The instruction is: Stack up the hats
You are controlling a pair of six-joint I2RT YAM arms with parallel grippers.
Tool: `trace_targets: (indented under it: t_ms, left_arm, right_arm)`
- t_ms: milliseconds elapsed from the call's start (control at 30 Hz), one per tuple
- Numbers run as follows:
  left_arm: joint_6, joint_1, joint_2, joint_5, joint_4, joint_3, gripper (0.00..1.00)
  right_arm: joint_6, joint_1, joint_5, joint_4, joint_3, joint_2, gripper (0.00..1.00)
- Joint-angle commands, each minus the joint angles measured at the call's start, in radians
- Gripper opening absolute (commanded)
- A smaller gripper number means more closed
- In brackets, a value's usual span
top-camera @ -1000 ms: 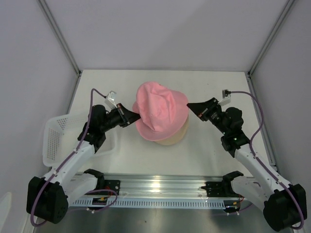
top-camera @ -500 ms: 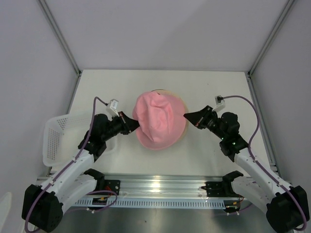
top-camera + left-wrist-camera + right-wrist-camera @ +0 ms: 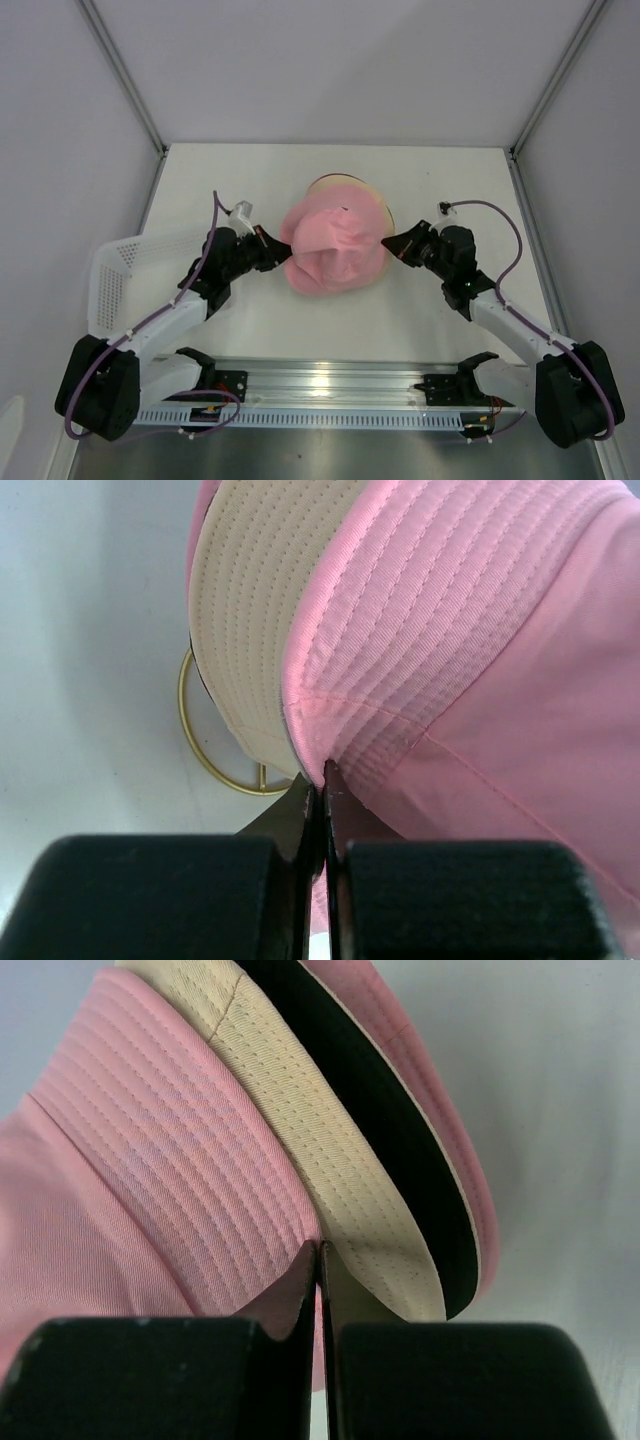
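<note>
A pink hat [image 3: 335,250] lies crumpled on top of a pile in the middle of the table. My left gripper [image 3: 283,250] is shut on its left brim and my right gripper [image 3: 388,245] is shut on its right brim. A beige hat [image 3: 340,185] shows behind and under it. In the left wrist view the fingertips [image 3: 322,780] pinch the pink brim [image 3: 420,600] beside the beige brim [image 3: 250,610]. In the right wrist view the gripper [image 3: 320,1250] pinches the pink brim [image 3: 150,1130] above a beige hat [image 3: 330,1160], a black hat [image 3: 400,1150] and another pink brim [image 3: 445,1130].
A white plastic basket [image 3: 120,275] stands at the left table edge, just behind my left arm. A thin gold ring [image 3: 205,750] lies on the table under the pile. Metal frame posts rise at the back corners.
Both grippers have come down and closer to the near edge with the pink hat. The hat has sunk onto the pile, and the beige hat's far edge now shows behind it.
</note>
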Motion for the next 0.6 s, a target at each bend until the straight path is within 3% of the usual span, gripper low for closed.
trace_targets:
  t_ms: [0, 333, 567]
  left_arm:
    - [0.038, -0.003, -0.006, -0.007, -0.014, 0.029, 0.01]
    - [0.102, -0.003, -0.085, -0.02, -0.029, 0.096, 0.04]
    - [0.097, -0.009, 0.133, 0.016, 0.051, 0.139, 0.01]
  right_arm:
    - [-0.03, -0.032, 0.048, -0.045, 0.031, 0.008, 0.0]
    - [-0.129, -0.041, 0.112, -0.165, 0.15, -0.141, 0.0]
    - [-0.132, -0.064, 0.103, -0.127, 0.114, -0.025, 0.0]
